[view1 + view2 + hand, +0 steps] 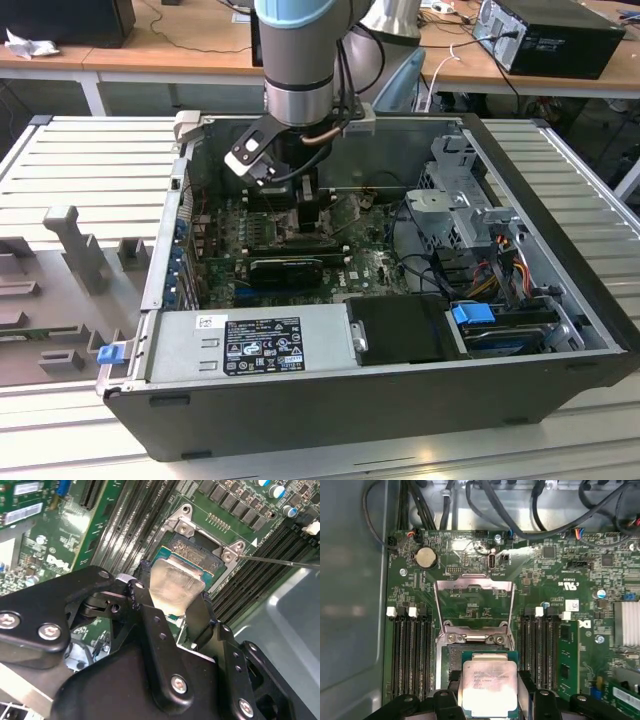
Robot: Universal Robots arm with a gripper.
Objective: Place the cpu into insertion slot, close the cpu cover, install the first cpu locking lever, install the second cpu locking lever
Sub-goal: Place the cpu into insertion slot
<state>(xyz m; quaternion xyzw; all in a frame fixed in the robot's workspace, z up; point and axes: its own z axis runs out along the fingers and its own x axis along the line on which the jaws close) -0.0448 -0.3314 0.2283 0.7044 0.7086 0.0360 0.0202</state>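
While our fingers (205, 617) grip the pale square cpu (489, 682) over the dark silver-rimmed insertion slot (472, 639) (silvery cover (473, 584) open), placement needs squareness.

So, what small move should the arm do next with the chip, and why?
Probably lower the chip straight down a little. The gripper holds it by two edges over the socket, it seems not seated yet, and the cover is folded back, out of the way.

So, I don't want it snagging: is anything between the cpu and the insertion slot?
Nothing visible does. The cpu cover is swung open, clear of the insertion slot, and the end effector holds the cpu right over it.
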